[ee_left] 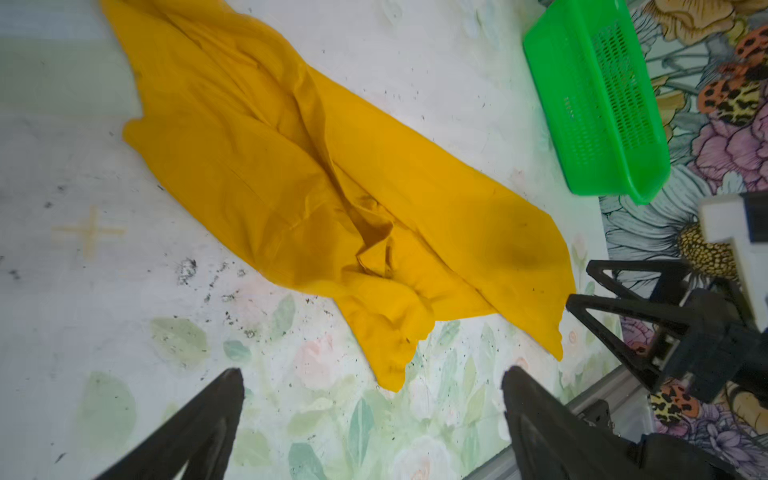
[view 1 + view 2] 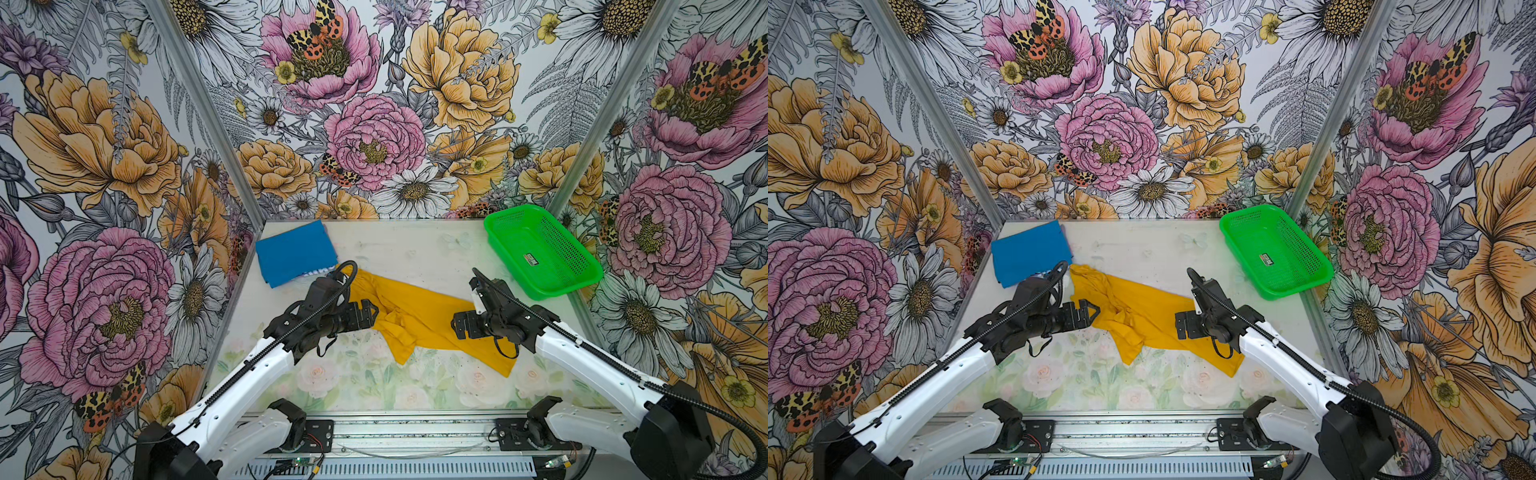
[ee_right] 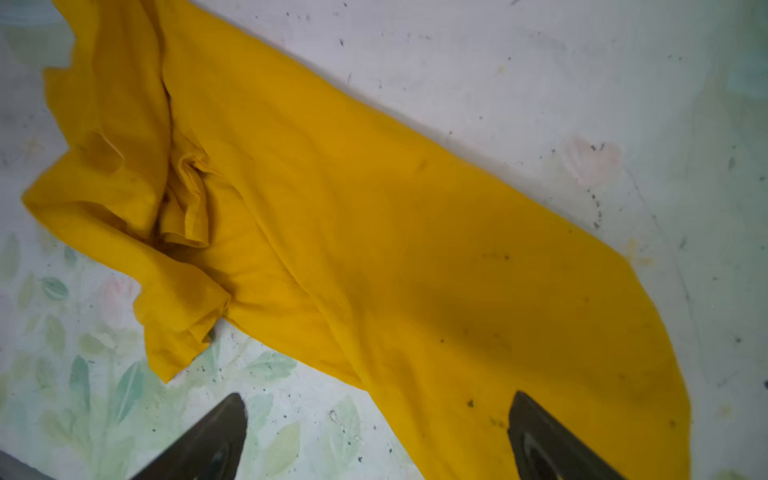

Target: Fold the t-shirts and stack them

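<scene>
Far left on the table (image 2: 415,249), the blue shirt (image 2: 293,253) lies folded flat in the back corner; the left arm's wrist and cable hide its near right corner. Just beside that corner begins the yellow shirt (image 2: 419,316), lying unfolded and rumpled mid-table. Its long axis runs slantwise, from the far left end by the blue shirt down to the near right end. A bunched fold sits near its middle, and one flap points toward the near edge. The left end effector (image 2: 374,313) is at the shirt's left edge, fingers spread and holding nothing. The right end effector (image 2: 455,324) hangs over the shirt's right part, its arm covering some cloth, fingers likewise spread wide. Far right, the green basket (image 2: 557,289) stands apart from both shirts, turned at an angle
</scene>
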Controlling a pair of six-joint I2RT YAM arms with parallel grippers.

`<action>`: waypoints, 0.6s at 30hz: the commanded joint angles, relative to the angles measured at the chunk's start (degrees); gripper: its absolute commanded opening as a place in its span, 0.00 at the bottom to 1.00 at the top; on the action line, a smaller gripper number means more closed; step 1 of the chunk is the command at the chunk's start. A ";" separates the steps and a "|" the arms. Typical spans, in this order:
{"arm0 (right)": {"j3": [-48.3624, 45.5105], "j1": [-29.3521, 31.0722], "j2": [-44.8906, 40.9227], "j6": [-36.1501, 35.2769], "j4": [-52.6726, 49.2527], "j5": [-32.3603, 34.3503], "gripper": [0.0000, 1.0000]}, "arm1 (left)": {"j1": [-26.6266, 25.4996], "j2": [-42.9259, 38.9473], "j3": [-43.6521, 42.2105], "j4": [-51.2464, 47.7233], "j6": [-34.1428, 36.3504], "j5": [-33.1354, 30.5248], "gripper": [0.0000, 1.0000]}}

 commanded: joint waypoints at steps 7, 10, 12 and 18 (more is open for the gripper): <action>-4.18 0.15 -9.09 8.55 0.27 5.46 0.96 | -14.94 18.53 1.62 9.55 -13.81 -6.59 0.70; -5.56 -0.11 -13.47 9.46 -0.05 6.17 0.95 | -17.22 23.74 2.14 13.13 -17.38 -6.96 0.69; -6.27 -0.29 -15.64 9.90 -0.84 7.14 0.95 | -18.09 26.07 1.83 16.75 -19.47 -7.02 0.64; -7.37 -0.74 -17.80 9.68 -2.46 7.94 0.94 | -18.95 29.74 2.45 21.17 -21.86 -9.00 0.49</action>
